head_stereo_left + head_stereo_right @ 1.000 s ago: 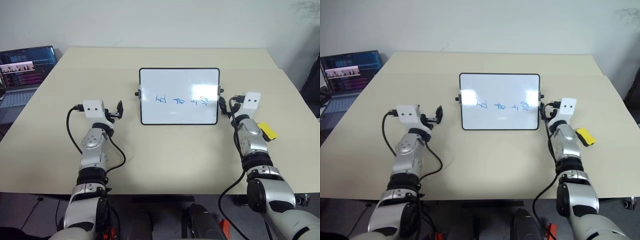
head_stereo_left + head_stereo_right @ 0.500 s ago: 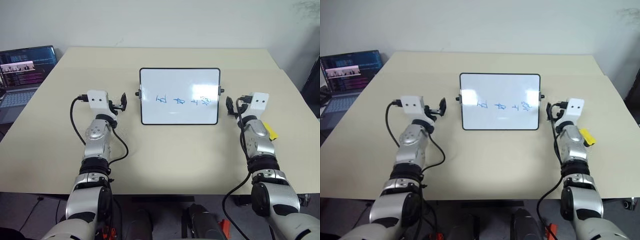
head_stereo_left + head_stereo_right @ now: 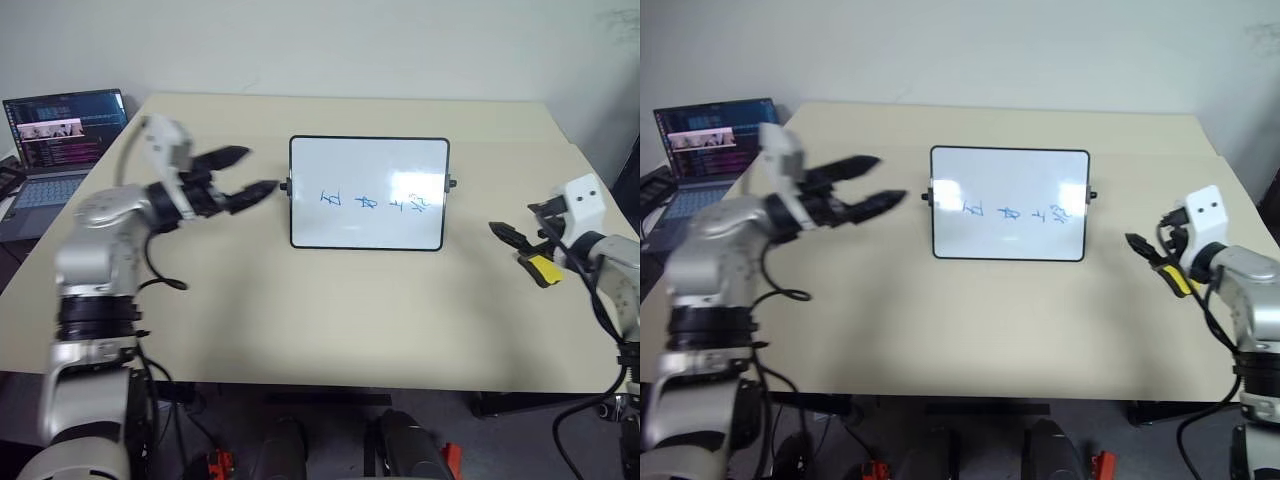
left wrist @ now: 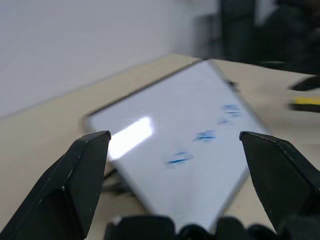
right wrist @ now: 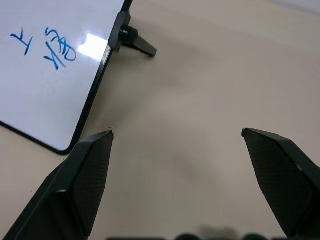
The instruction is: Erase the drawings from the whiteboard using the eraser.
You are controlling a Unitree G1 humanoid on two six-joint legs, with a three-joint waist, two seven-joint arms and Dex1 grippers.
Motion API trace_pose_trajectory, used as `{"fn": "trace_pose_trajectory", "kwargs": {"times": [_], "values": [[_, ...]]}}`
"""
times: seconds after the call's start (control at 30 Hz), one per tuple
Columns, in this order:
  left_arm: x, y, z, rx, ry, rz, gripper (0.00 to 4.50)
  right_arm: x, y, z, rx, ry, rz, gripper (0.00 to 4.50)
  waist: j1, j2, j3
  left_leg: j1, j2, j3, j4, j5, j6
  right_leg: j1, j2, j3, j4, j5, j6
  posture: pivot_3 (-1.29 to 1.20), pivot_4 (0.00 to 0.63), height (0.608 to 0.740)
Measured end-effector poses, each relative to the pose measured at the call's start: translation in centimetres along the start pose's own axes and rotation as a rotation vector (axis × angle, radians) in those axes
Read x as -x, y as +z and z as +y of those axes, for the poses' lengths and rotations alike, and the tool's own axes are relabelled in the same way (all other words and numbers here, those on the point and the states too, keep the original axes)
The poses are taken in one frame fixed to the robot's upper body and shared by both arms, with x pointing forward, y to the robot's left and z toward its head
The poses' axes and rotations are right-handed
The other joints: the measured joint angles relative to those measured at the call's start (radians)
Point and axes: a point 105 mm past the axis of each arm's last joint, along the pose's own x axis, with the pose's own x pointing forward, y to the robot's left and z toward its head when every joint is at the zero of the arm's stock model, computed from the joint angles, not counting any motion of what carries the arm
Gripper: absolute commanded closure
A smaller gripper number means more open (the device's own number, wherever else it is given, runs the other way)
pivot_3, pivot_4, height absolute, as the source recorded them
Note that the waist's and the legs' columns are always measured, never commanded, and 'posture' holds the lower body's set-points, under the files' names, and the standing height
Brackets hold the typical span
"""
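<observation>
The whiteboard (image 3: 368, 165) stands propped at the table's middle, with the drawings (image 3: 375, 202), four small blue scribbles, in a row across it. The yellow eraser (image 3: 543, 269) lies on the table to the board's right. My right gripper (image 3: 520, 224) hovers open just above and beside the eraser, nothing between its fingers. The right wrist view shows the board's corner (image 5: 50, 95) and two of the scribbles (image 5: 55, 47). My left gripper (image 3: 247, 172) is raised left of the board, open and pointing level toward it. The left wrist view looks across the board (image 4: 150, 150) to the eraser (image 4: 305, 103).
An open laptop (image 3: 62, 135) with a lit screen sits off the table's far left corner. Bare beige tabletop (image 3: 330, 310) lies in front of the board and on both sides. The board's small black knobs (image 3: 284, 186) stick out at its side edges.
My left arm has lifted and swung its gripper level toward the board. My right arm has drawn back and out to the right, ending by the eraser. Both grippers stayed open.
</observation>
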Motion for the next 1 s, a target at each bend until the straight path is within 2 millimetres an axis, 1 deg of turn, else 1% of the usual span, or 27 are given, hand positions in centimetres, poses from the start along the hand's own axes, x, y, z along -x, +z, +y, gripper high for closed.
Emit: {"fn": "trace_pose_trajectory", "kwargs": {"times": [0.07,0.13,0.2,0.27,0.33,0.4,0.47,0.57,0.67,0.8,1.0], "values": [[-3.4,-0.5,-2.2,0.022,-0.103,-0.024,0.00,1.5,-0.1,-2.2,0.006,-0.043,0.066,0.02,0.007,-0.001,0.000,0.000,0.000,0.000,0.001,0.000,0.000,0.000,0.000,0.001,0.000,0.000,0.000,0.00,0.150,0.740],[-5.4,-1.7,-3.7,0.003,-0.158,0.007,0.00,2.2,-0.3,-3.6,-0.022,-0.062,0.109,0.02,0.003,-0.001,0.000,0.001,0.000,0.001,0.000,0.000,0.000,0.000,0.000,0.002,0.000,0.001,0.000,0.00,0.150,0.740],[-7.1,-3.2,-5.3,-0.012,-0.211,0.042,0.00,2.4,-1.1,-4.1,-0.058,-0.055,0.153,0.02,-0.007,-0.001,0.000,0.002,0.000,0.002,-0.001,0.000,0.000,0.000,0.001,0.004,0.000,0.002,-0.002,0.00,0.150,0.740],[-9.0,-4.0,-7.6,0.018,-0.271,0.029,0.00,2.2,-2.1,-3.8,-0.083,-0.026,0.191,0.02,-0.016,-0.001,0.000,0.001,0.000,0.003,-0.001,0.000,0.000,0.000,0.001,0.004,0.000,0.002,-0.002,0.00,0.150,0.740],[-10.1,-4.7,-9.4,0.041,-0.320,0.025,0.00,1.9,-2.5,-3.6,-0.099,-0.011,0.223,0.02,-0.021,-0.001,0.000,0.001,0.000,0.004,-0.001,0.000,0.001,-0.001,0.001,0.006,0.000,0.002,-0.002,0.00,0.150,0.740],[-10.8,-5.8,-10.8,0.034,-0.346,0.047,0.00,2.1,-3.0,-3.9,-0.122,-0.015,0.264,0.02,-0.022,-0.001,0.000,0.002,0.000,0.004,-0.001,0.000,0.001,-0.001,0.001,0.006,0.000,0.002,-0.002,0.00,0.150,0.740],[-11.1,-6.6,-11.6,0.011,-0.351,0.073,0.00,2.1,-3.2,-4.2,-0.119,-0.024,0.287,0.02,-0.021,-0.001,0.000,0.002,0.000,0.004,-0.001,0.000,0.001,-0.001,0.001,0.006,0.000,0.001,-0.002,0.00,0.150,0.740],[-12.0,-7.1,-12.9,-0.037,-0.366,0.077,0.00,1.8,-3.6,-4.0,-0.097,-0.015,0.327,0.02,-0.020,-0.001,0.000,0.002,0.000,0.005,0.000,0.000,0.001,0.000,0.000,0.006,0.000,0.001,0.000,0.00,0.150,0.740],[-12.8,-7.4,-13.9,-0.040,-0.370,0.066,0.00,1.3,-4.1,-3.6,-0.094,0.000,0.355,0.02,-0.019,-0.001,0.000,0.002,-0.001,0.005,0.000,0.000,0.001,0.000,0.000,0.006,0.000,0.001,0.000,0.00,0.150,0.740],[-12.9,-7.6,-13.9,-0.052,-0.360,0.068,0.00,0.6,-4.9,-3.6,-0.104,-0.003,0.385,0.02,-0.020,-0.001,0.000,0.002,-0.001,0.005,0.000,0.000,0.001,-0.001,0.000,0.006,0.000,0.001,0.000,0.00,0.150,0.740],[-12.3,-8.0,-13.3,-0.039,-0.342,0.096,0.00,0.0,-5.6,-3.8,-0.114,0.000,0.403,0.02,-0.020,-0.001,0.000,0.002,-0.001,0.005,0.000,0.000,0.001,-0.001,0.000,0.006,0.000,0.001,0.000,0.00,0.150,0.740]]}}
